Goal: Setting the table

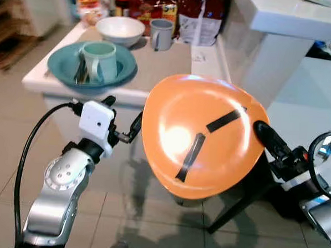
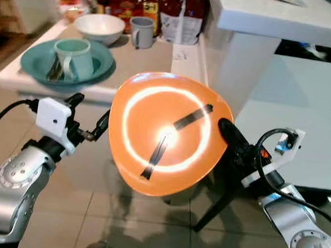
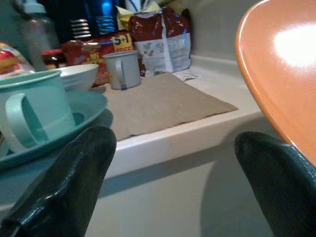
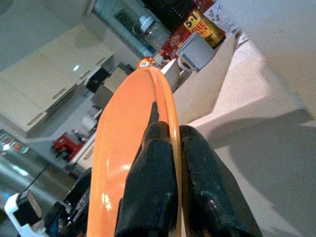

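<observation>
An orange plate (image 1: 203, 137) with black tape strips on its face is held tilted in the air, in front of the table (image 1: 168, 68). My right gripper (image 1: 263, 132) is shut on the plate's right rim, and in the right wrist view the two fingers (image 4: 153, 163) pinch that rim. My left gripper (image 1: 124, 117) is open beside the plate's left edge. The left wrist view has its fingers (image 3: 79, 173) wide apart with the plate's rim (image 3: 276, 74) next to one of them; whether they touch cannot be told.
On the table stand a teal plate (image 1: 121, 71) holding a teal mug (image 1: 100, 59) and cutlery, a white bowl (image 1: 120, 28), a grey mug (image 1: 161, 34) and food packs (image 1: 199, 17). A white counter (image 1: 280, 46) rises at the right. Black legs (image 1: 233, 208) stand below the plate.
</observation>
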Available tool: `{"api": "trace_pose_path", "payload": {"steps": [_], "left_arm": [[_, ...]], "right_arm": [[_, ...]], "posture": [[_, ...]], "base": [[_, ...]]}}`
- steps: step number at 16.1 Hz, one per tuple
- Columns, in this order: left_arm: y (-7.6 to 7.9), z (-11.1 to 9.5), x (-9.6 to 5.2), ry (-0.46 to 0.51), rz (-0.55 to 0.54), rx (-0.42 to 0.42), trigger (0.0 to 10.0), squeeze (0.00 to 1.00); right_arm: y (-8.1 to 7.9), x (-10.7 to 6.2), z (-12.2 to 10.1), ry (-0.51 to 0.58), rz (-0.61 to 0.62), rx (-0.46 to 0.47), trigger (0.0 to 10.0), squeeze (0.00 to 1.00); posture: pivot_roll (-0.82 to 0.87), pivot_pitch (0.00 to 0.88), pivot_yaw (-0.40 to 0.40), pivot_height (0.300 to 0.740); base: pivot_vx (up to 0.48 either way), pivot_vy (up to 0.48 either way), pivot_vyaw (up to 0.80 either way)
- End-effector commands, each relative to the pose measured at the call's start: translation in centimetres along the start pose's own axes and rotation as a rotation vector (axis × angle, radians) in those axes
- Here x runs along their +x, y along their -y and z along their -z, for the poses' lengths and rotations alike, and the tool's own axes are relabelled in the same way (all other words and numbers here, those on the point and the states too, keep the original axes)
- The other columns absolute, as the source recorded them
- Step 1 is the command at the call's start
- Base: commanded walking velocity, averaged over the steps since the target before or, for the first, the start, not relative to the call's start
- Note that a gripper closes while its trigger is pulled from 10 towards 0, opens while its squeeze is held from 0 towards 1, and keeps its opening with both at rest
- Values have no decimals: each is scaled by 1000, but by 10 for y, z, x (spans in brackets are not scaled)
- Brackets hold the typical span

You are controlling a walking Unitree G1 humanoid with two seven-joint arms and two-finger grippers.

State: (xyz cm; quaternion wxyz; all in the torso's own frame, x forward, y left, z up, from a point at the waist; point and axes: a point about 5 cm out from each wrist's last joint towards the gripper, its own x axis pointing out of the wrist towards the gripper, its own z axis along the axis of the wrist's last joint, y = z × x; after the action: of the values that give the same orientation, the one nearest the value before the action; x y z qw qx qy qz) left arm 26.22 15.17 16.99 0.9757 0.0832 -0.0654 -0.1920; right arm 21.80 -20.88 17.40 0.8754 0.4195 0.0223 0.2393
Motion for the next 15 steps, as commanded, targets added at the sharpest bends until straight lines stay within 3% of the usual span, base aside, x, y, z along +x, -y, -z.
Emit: {"api": "trace_pose_path", "payload": {"steps": [1, 6, 10, 15], "left_arm": [[8, -7, 8, 40, 31, 2, 10000, 0], [10, -10, 21, 59, 12, 0, 10000, 0], [14, -8, 23, 55, 31, -13, 10000, 0], [13, -11, 25, 68, 29, -8, 10000, 0]], "right_arm": [[-4, 1, -6, 10, -7, -40, 10000, 0], [-2, 6, -14, 31, 10, -48, 10000, 0], [-8, 4, -20, 57, 12, -69, 10000, 0], [-5, 9, -20, 62, 43, -70, 10000, 0]], "posture": [[71, 39, -27, 740], [25, 60, -30, 740], [-16, 79, -2, 740], [-12, 76, 3, 740]], "base": [[0, -480, 581], [0, -480, 80], [0, -480, 0], [0, -480, 0]]}}
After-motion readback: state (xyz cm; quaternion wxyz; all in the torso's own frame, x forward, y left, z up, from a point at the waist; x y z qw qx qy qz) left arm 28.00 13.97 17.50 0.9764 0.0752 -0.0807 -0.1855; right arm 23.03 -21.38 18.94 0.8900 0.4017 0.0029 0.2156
